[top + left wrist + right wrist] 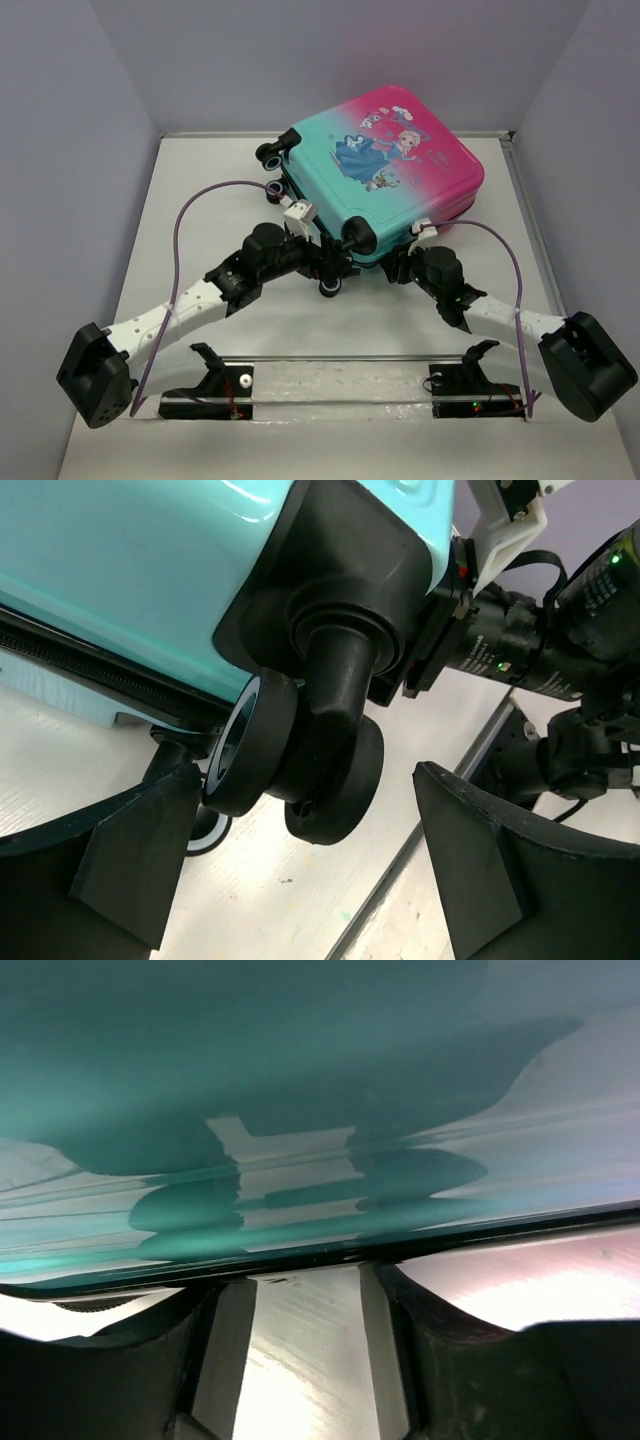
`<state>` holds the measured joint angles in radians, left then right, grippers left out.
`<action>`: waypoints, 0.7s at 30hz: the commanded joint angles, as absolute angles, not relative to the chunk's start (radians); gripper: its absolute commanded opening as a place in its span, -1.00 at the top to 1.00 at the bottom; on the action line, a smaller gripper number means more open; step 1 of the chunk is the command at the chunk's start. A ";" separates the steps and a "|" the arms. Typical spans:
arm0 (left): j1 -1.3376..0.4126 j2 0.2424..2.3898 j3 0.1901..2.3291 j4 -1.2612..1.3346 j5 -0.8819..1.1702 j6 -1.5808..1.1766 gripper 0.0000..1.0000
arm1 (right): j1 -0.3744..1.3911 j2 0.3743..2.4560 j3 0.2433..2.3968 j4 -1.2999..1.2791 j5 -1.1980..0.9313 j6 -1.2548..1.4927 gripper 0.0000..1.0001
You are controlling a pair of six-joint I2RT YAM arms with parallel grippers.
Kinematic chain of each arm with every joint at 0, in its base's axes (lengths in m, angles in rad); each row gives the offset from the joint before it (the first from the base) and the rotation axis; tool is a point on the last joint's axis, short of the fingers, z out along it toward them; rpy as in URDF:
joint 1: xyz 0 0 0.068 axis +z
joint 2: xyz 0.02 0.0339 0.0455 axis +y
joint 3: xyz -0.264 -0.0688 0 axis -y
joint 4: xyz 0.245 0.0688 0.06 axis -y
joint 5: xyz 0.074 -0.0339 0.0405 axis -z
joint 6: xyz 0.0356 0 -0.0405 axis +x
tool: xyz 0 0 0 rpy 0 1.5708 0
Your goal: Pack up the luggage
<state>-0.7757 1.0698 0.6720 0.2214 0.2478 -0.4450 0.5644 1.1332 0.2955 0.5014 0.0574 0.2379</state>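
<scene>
Teal-to-pink hard-shell luggage (pixel 390 170) is the biggest item, lying flat, princess print up, at about 1 o'clock from the middle of the white table (pixel 200 340). Its two shell halves are together, so the inside and any contents can't be seen. Its teal end points to 9 o'clock and its pink end to 3 o'clock. The left arm (pixel 200 295) reaches in from 7 o'clock to the case's near teal corner. The right arm (pixel 505 312) reaches in from 5 o'clock to the near long edge. A clear strip (pixel 340 378) runs across the front at 6 o'clock, and a purple cable (pixel 178 240) loops over the left arm. The left gripper (pixel 305 780) is spread wide, with the black twin caster wheel (pixel 300 765) in the gap between its fingers (pixel 130 865). I see no firm contact and nothing is clamped. The right gripper (pixel 305 1300) is low, just under the teal shell edge, its fingers (pixel 100 1370) apart with bare table showing between them, and it has hold of nothing. More black wheels (pixel 270 155) sit at the far teal corner, at 11 o'clock.
</scene>
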 commanded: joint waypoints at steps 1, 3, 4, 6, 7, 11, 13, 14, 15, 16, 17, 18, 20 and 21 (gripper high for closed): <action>-0.792 1.077 0.730 0.255 0.202 -0.390 -0.98 | 0.520 1.156 0.298 0.715 0.008 0.216 0.05; -0.796 1.104 0.745 0.255 0.218 -0.390 -0.98 | 0.520 1.192 0.305 0.770 -0.049 0.225 0.10; -0.805 1.114 0.753 0.255 0.228 -0.387 -0.98 | 0.520 1.206 0.307 0.779 -0.057 0.230 0.14; -0.816 1.130 0.767 0.255 0.229 -0.384 -0.95 | 0.520 1.233 0.310 0.811 -0.077 0.236 0.21; -0.822 1.137 0.770 0.255 0.229 -0.382 -0.93 | 0.520 1.238 0.311 0.819 -0.084 0.239 0.22; -0.836 1.161 0.782 0.253 0.239 -0.373 -0.65 | 0.520 1.253 0.310 0.844 -0.103 0.252 0.67; -0.838 1.169 0.785 0.256 0.241 -0.370 -0.36 | 0.520 1.238 0.305 0.841 -0.106 0.270 0.84; -0.838 1.170 0.793 0.258 0.235 -0.370 0.06 | 0.520 1.230 0.299 0.835 -0.110 0.278 0.86; -0.839 1.172 0.799 0.258 0.227 -0.370 0.27 | 0.520 1.220 0.295 0.819 -0.118 0.299 0.86; -0.839 1.170 0.811 0.255 0.213 -0.367 0.65 | 0.520 1.192 0.288 0.807 -0.121 0.313 0.86; -0.839 1.167 0.845 0.252 0.206 -0.365 0.83 | 0.520 1.177 0.276 0.793 -0.121 0.324 0.86; -0.839 1.155 0.862 0.249 0.189 -0.365 0.88 | 0.520 1.146 0.270 0.758 -0.115 0.339 0.86; -0.839 1.141 0.932 0.242 0.164 -0.364 0.88 | 0.543 1.118 0.264 0.692 -0.097 0.353 0.86; -0.839 1.140 0.958 0.235 0.149 -0.359 0.88 | 0.563 1.106 0.262 0.666 -0.086 0.360 0.86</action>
